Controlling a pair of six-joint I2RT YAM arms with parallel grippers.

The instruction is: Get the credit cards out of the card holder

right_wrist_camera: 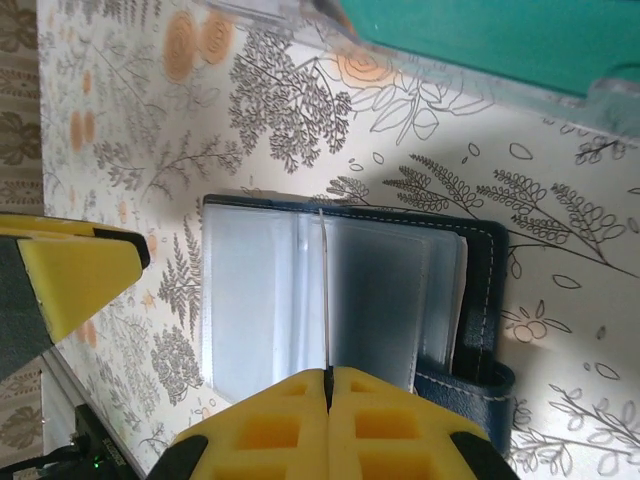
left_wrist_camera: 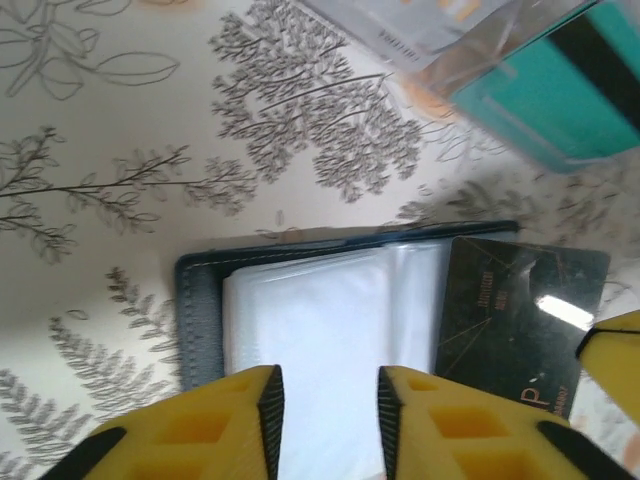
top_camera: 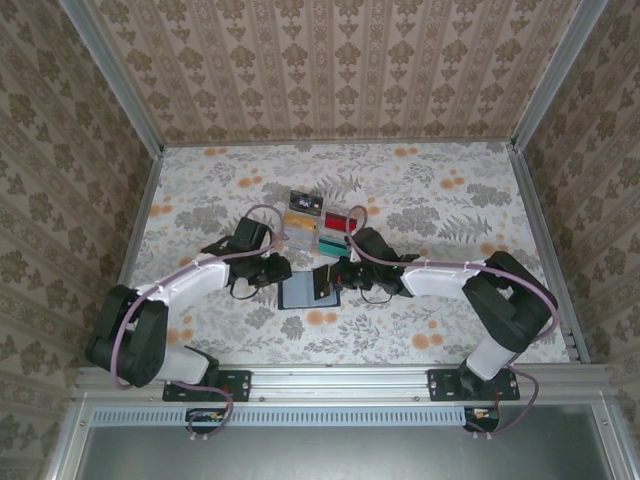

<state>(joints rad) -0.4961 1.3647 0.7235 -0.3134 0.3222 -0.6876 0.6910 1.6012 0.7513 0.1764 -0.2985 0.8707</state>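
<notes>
Clamping a black card [left_wrist_camera: 515, 315] over the card holder [left_wrist_camera: 200, 310], the right gripper [right_wrist_camera: 327, 374] seemed near finishing; the left gripper's [left_wrist_camera: 325, 400] jaws stood apart; other credit cards [top_camera: 330, 243] lay beyond.

Left wrist view: teal card [left_wrist_camera: 560, 90] cut off by right edge; pale card [left_wrist_camera: 430, 25] blurred, cut off at top, print unreadable; card holder [left_wrist_camera: 200, 310] near part hidden behind left pincer [left_wrist_camera: 330, 390]; black card [left_wrist_camera: 520, 320] lettering too small to read. Right wrist view: same card edge-on in right pincer [right_wrist_camera: 327, 375], face unseen.
</notes>
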